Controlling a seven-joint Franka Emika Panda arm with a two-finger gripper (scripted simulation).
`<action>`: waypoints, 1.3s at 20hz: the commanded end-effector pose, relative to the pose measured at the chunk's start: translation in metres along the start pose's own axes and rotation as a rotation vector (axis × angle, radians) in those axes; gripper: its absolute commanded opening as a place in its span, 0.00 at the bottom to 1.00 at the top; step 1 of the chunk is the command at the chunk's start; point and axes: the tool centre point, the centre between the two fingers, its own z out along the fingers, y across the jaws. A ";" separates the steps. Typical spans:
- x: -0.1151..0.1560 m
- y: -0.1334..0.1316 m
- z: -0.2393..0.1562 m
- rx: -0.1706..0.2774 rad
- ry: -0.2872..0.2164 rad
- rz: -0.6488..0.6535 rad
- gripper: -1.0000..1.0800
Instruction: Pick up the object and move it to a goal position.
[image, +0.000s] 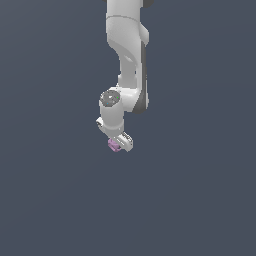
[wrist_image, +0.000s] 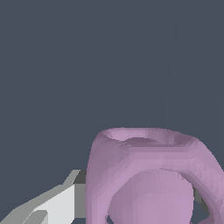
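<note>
White Panda arm (image: 127, 55) reaching down against a flat, uniform slate-grey backdrop. Its links are smooth, rounded, glossy white shells with a dark grey strip along the side facing the exterior view's right; a round joint cap with a mottled grey face sits just above the wrist.

The gripper (image: 119, 144), a short blocky white piece, forms the lowest point of the arm. The object (image: 114, 145) sits at the gripper's tip, toward the exterior view's left, touching the white fingers and appearing there as a tiny pale pink-purple lump, far smaller than the gripper.

In the wrist view the object (wrist_image: 148, 179) looms large, close under the camera: a matte pink-purple body built of coarse flat facets, with a shallow flattened hollow on one face, thick curved ribs, and a smoother rounded bulge between the ribs; dark gaps show between ribs and bulge. One finger (wrist_image: 57, 203) lies directly against the object's side, an angular white wedge with grey shaded faces. The opposite finger is hidden behind the object. The gripper appears clenched on the object, the object lodged at its tip.
</note>
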 end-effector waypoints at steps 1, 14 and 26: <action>0.002 0.000 -0.001 0.000 0.000 0.000 0.00; 0.055 0.002 -0.040 -0.001 0.000 0.000 0.00; 0.077 0.001 -0.054 -0.001 -0.001 0.000 0.00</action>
